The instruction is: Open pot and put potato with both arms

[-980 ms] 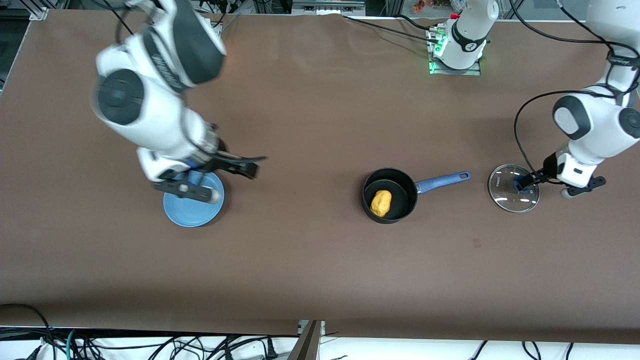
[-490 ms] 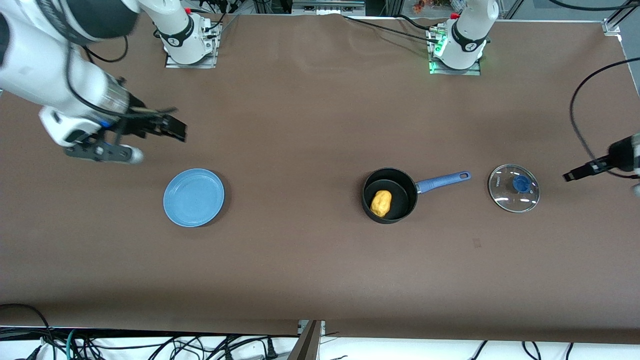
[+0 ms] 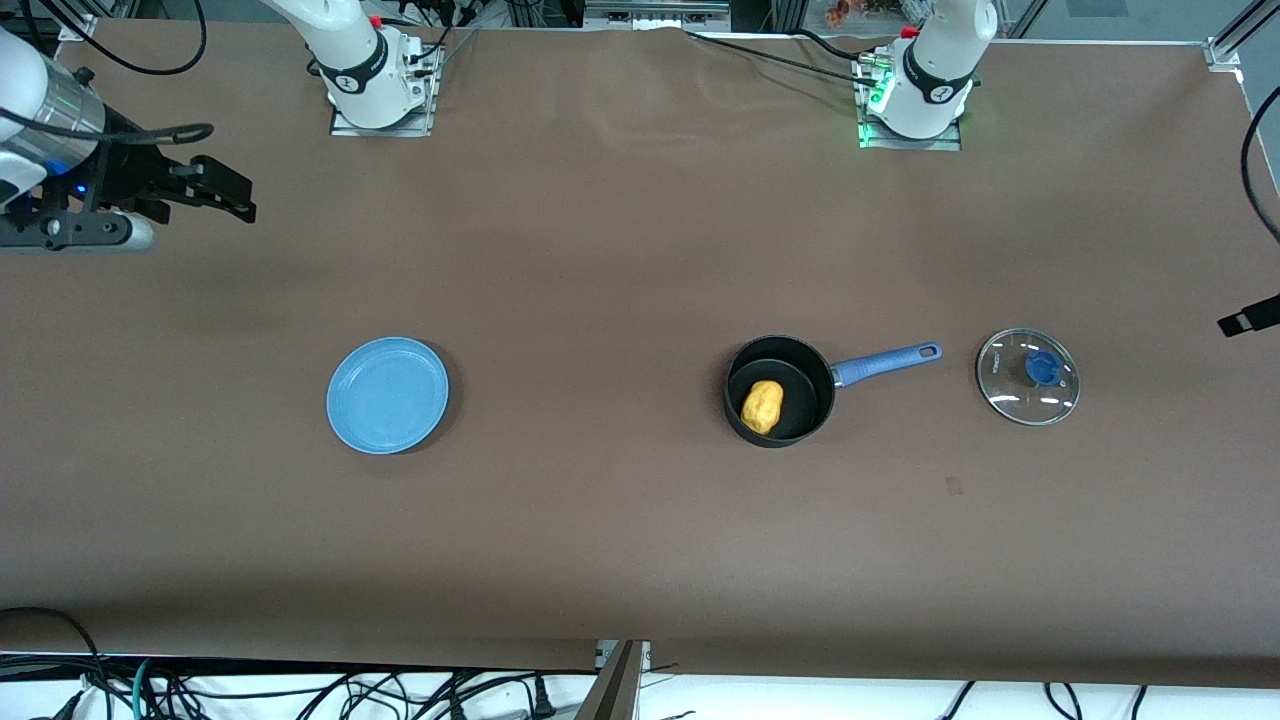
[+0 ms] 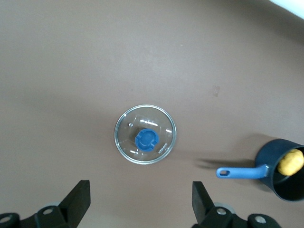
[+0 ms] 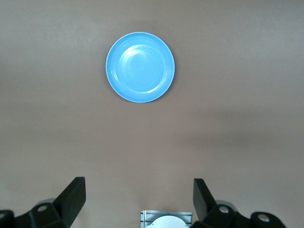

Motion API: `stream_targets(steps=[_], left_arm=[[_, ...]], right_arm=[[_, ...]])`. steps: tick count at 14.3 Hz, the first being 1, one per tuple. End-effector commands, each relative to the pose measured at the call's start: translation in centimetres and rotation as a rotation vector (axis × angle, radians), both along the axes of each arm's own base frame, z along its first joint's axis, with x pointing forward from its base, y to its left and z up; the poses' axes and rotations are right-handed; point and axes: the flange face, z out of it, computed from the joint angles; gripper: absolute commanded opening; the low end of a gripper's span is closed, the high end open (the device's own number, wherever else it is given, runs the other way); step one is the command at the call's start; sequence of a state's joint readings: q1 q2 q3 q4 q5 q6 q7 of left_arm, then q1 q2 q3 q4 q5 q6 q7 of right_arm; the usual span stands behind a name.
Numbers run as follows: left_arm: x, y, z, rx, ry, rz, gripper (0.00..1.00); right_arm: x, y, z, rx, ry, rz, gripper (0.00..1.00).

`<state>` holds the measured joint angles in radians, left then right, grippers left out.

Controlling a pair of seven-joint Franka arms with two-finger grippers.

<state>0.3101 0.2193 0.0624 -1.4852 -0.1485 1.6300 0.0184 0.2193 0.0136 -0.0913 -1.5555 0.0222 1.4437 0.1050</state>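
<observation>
The black pot (image 3: 795,412) with its blue handle (image 3: 885,361) stands open on the brown table. The yellow potato (image 3: 762,405) lies inside it. The pot (image 4: 280,187) and potato (image 4: 290,161) also show in the left wrist view. My left gripper (image 4: 141,204) is open and empty, high over the table at the left arm's end, apart from the lid; only one of its fingers (image 3: 1248,321) shows in the front view. My right gripper (image 3: 235,195) is open and empty, raised over the right arm's end of the table; it also shows in the right wrist view (image 5: 139,202).
The glass lid with a blue knob (image 3: 1028,376) lies flat on the table beside the handle's end, toward the left arm's end; it also shows in the left wrist view (image 4: 145,140). A flat blue plate (image 3: 388,395) lies toward the right arm's end and shows in the right wrist view (image 5: 140,66).
Both arms have drawn back and up. The right gripper left the blue plate and moved to the table's end. The left gripper left the lid's knob and moved off toward the table's edge.
</observation>
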Motion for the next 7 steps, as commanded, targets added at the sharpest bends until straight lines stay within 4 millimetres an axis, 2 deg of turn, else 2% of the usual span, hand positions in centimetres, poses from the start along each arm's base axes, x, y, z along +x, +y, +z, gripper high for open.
stream_targets(steps=[1,5,7], left_arm=[[0.4,-0.9,3.4,0.011,0.025,0.005,0.95],[0.9,-4.6,6.1,0.066,0.05,-0.017,1.0],[0.7,-6.2,8.2,0.071,0.04,-0.041,1.0]], right_arm=[[-0.6,0.0,0.4,-0.016,-0.011,0.042,1.0],[0.0,0.3,0.5,-0.024,-0.022,0.047,1.0],[0.1,0.4,1.1,-0.031,-0.033,0.05,1.0]])
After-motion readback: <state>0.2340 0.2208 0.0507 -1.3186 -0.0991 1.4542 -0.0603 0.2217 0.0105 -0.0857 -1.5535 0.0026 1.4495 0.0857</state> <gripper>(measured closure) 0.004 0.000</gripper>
